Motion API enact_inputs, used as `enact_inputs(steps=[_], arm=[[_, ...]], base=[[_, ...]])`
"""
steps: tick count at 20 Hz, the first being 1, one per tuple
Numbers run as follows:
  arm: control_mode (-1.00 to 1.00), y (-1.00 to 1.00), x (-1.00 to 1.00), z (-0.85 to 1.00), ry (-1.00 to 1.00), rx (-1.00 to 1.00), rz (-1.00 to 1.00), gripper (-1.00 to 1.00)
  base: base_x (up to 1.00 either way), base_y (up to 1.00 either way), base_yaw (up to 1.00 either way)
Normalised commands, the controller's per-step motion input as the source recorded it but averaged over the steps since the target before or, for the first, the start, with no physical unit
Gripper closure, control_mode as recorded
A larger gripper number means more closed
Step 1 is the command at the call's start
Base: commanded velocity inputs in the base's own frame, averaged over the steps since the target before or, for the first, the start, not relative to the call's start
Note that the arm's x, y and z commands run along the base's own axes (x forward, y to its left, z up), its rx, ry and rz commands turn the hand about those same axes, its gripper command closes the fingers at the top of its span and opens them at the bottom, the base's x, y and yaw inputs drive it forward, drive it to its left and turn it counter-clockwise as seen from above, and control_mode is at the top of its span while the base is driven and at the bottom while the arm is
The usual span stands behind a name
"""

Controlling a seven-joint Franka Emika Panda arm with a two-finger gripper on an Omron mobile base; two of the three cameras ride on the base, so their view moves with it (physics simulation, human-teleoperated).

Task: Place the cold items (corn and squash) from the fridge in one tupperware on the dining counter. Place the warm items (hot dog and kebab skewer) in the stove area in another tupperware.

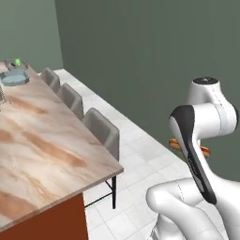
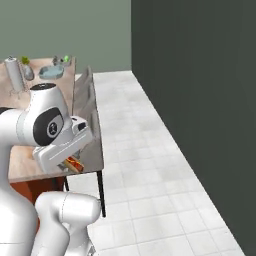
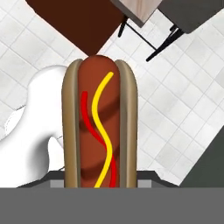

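Observation:
The hot dog, a brown sausage in a tan bun with yellow and red sauce lines, runs up the middle of the hand view and hides my fingertips. My gripper is shut on it, held over the tiled floor just off the near end of the dining counter. The hot dog peeks out from behind my forearm. At the counter's far end lies the pale blue-grey octagonal tupperware, and behind it the grey rectangular tupperware with the green squash in it.
Three grey stools line the counter's right side. A dark green wall runs along the right. A grey vase with a green plant stands on the counter near the trays. White tiled floor lies open between the stools and the wall.

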Motion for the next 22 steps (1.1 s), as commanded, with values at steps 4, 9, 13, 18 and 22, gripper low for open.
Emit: enact_inputs(steps=[4,9,13,18,22], arm=[[1.0,0.0,0.0,0.0,0.0,0.0,0.0,1.0],[1.0,0.0,0.0,0.0,0.0,0.0,0.0,1.0],[1.0,0.0,0.0,0.0,0.0,0.0,0.0,1.0],[1.0,0.0,0.0,0.0,0.0,0.0,0.0,1.0],[1.0,0.0,0.0,0.0,0.0,0.0,0.0,1.0]], base=[[0.72,-1.0,0.27],[0.42,-1.0,0.44],[0.29,-1.0,0.51],[0.66,-0.97,0.5],[0.74,-0.95,0.52]])
